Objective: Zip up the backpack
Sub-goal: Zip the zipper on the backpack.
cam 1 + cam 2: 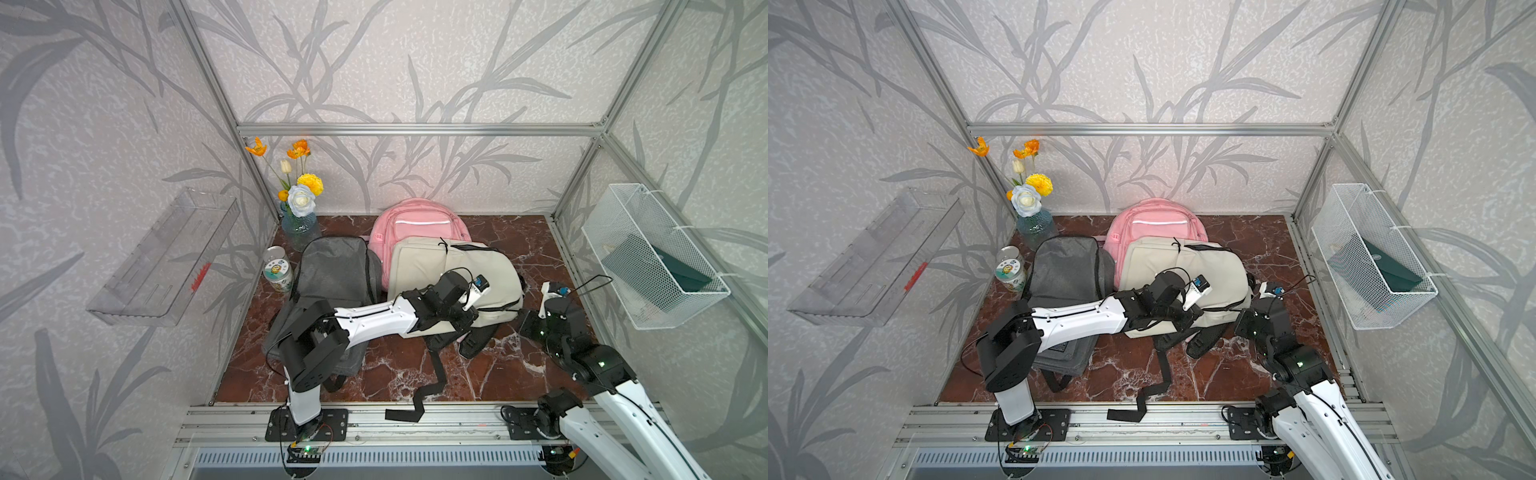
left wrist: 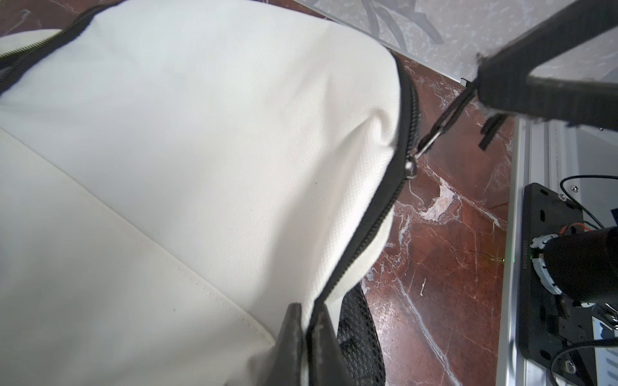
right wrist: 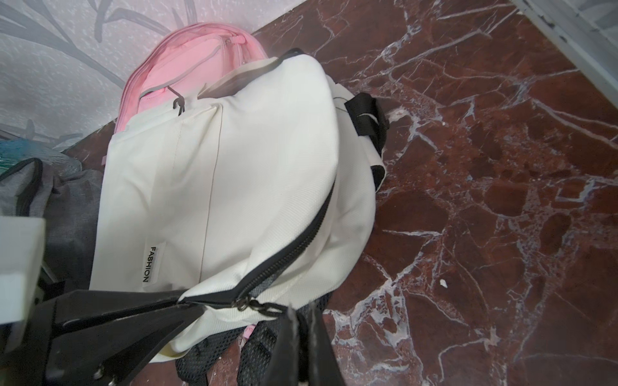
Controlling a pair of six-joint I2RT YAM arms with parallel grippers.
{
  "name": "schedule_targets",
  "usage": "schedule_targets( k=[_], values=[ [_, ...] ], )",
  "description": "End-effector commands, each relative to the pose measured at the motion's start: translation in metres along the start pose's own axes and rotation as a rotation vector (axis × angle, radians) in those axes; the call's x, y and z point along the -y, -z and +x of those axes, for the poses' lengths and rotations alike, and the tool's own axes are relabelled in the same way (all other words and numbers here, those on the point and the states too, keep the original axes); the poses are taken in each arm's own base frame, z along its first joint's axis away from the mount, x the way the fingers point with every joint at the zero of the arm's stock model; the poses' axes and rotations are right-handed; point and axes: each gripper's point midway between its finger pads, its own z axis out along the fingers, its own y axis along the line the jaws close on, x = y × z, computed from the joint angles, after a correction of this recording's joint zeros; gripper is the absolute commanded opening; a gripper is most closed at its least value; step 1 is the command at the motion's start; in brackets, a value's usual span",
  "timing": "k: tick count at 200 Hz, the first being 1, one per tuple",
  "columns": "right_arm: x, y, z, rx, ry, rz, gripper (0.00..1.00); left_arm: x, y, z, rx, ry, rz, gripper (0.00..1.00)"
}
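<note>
Left pincer (image 2: 308, 317): clamped on the zip seam at the low end of the cream backpack (image 1: 440, 266).
Right pincer (image 3: 301, 315): closed on the pull cord (image 2: 441, 117), which runs taut from the slider (image 2: 410, 167).
Task's thing: the cream backpack lies on the red marble surface (image 1: 540, 257), against the pink backpack (image 1: 411, 226) and beside the grey backpack (image 1: 332, 270). Its zip appears open beyond the slider.
Risk, slip: the thin cord could pull out of the right pincer under tension.
Risk, drag: if the seam hold gives, the whole bag would likely slide instead of the slider running.
Risk, jam: the slider may bind at the curved corner or bite loose fabric.
Wire basket (image 1: 623, 216): dark green flat item (image 1: 681, 272).
Clear wall tray (image 1: 166, 257): nothing seen inside.
Glass vase (image 1: 307, 237): artificial flowers (image 1: 301, 199).
</note>
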Motion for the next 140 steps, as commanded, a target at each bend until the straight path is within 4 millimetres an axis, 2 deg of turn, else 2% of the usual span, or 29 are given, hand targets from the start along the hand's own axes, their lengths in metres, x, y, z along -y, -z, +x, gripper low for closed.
schedule_targets(
  k=[1, 24, 41, 94, 140],
  values=[
    [0.006, 0.010, -0.024, 0.083, -0.001, 0.028, 0.00, -0.046, 0.020, 0.027, -0.070, 0.063, -0.147, 0.04],
    [-0.001, 0.011, -0.023, 0.073, 0.009, -0.008, 0.00, -0.048, 0.025, 0.022, -0.055, 0.064, -0.149, 0.06],
    [-0.011, 0.010, -0.021, 0.061, 0.024, -0.065, 0.00, -0.043, 0.025, 0.017, -0.046, 0.063, -0.119, 0.11],
    [-0.046, 0.012, -0.015, 0.024, 0.035, -0.230, 0.00, -0.011, 0.015, -0.016, -0.016, 0.003, -0.044, 0.38],
    [-0.071, 0.016, -0.011, 0.030, 0.088, -0.281, 0.00, 0.024, -0.004, -0.041, 0.011, -0.040, 0.089, 0.44]
  ],
)
